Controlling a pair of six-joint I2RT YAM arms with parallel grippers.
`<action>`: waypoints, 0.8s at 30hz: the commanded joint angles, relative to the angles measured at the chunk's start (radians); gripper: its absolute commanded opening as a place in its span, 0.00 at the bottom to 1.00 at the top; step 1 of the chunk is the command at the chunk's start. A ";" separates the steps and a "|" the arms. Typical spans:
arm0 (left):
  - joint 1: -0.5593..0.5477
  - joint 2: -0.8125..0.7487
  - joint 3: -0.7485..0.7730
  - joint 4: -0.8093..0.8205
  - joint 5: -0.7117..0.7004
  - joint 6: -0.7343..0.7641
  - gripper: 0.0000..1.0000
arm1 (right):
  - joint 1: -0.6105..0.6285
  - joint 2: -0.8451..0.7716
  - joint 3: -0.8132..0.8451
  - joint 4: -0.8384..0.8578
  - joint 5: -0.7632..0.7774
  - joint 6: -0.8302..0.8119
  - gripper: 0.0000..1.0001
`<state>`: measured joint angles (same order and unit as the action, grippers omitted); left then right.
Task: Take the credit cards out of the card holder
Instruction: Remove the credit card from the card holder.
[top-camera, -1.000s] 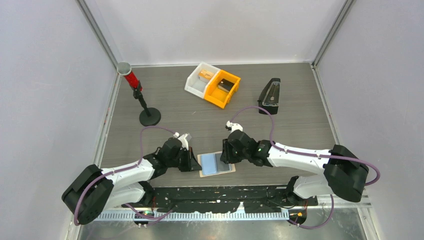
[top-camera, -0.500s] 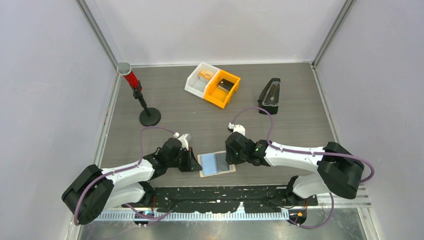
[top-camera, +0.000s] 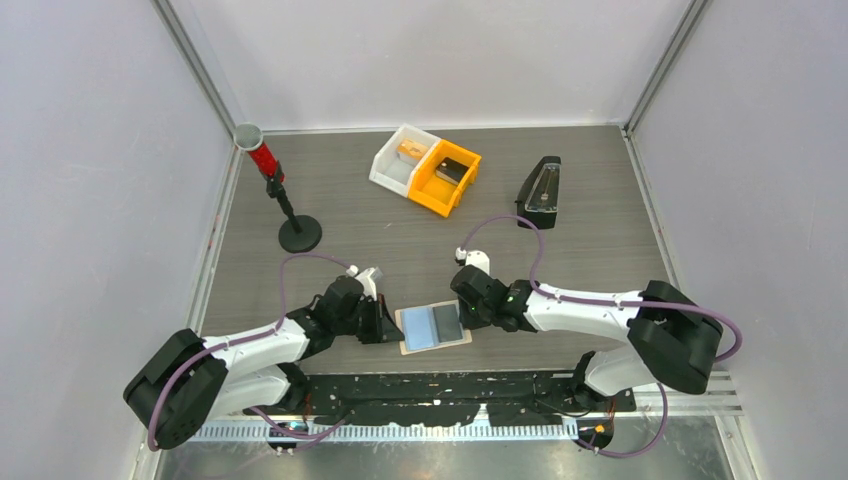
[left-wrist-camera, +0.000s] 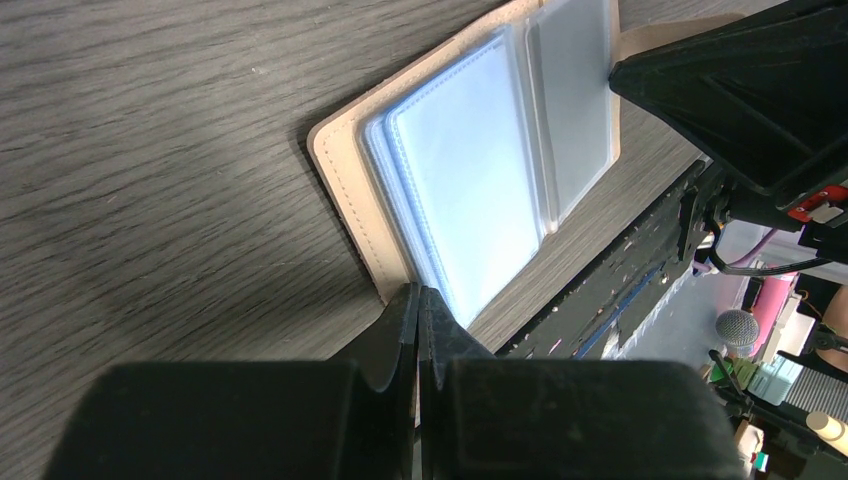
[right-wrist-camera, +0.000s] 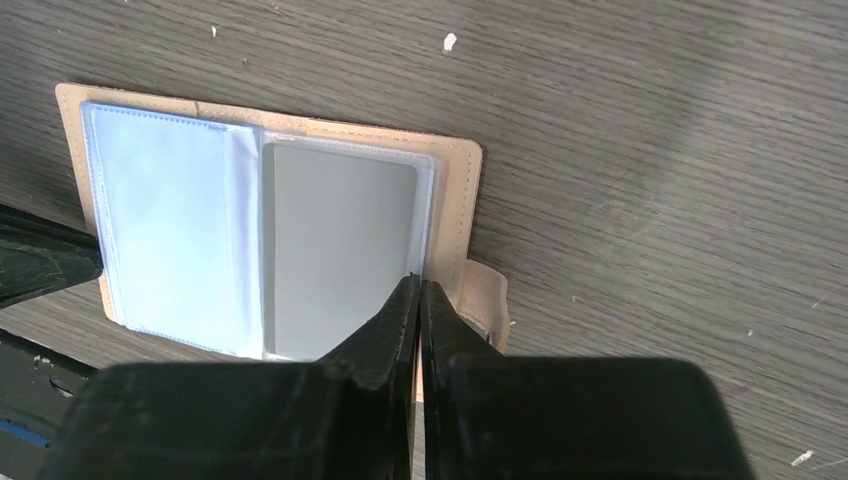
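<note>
"Where was the card holder (right-wrist-camera: 458, 220) when you looked?"

"Lying open and flat on the worktop (right-wrist-camera: 650, 150), right between the two tools. The left tool (left-wrist-camera: 418, 295) was at its left edge and the right tool (right-wrist-camera: 418, 285) at its right edge."

"Were the cards out?"

"No. A light blue card (right-wrist-camera: 170, 230) sat in the clear pocket (right-wrist-camera: 245, 190) on the side nearer the left tool. A silvery grey card (right-wrist-camera: 335, 250) sat in the pocket just in front of the right tool's tips. The holder's small tab (right-wrist-camera: 485, 300) stuck out just beside those same tips."

"And the tools themselves?"

"Both were clenched. The left one had its fingers pressed together with the tips at the tan border of the holder. The right one's fingers met at the outer edge of the grey card's pocket. I couldn't tell whether anything was pinched between them."

"Anything else about?"

"Well beyond the tools, at the far side of the worktop, an orange bin (top-camera: 428, 197) stood touching a white bin (top-camera: 385, 170). A black wedge-shaped case (top-camera: 540, 190) stood far beyond the right tool."
</note>
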<state>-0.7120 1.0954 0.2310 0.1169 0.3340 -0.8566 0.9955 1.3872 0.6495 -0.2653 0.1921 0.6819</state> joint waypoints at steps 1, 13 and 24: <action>0.001 -0.001 -0.005 0.045 0.011 0.004 0.00 | 0.011 -0.046 0.049 -0.012 0.053 -0.019 0.07; 0.001 0.002 -0.010 0.049 0.011 0.004 0.00 | 0.022 -0.114 0.043 0.036 -0.003 -0.028 0.05; 0.002 -0.007 -0.013 0.049 0.013 -0.001 0.00 | 0.022 -0.053 0.057 -0.009 0.046 -0.058 0.27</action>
<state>-0.7120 1.0954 0.2256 0.1230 0.3344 -0.8574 1.0126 1.3113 0.6655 -0.2630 0.1947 0.6456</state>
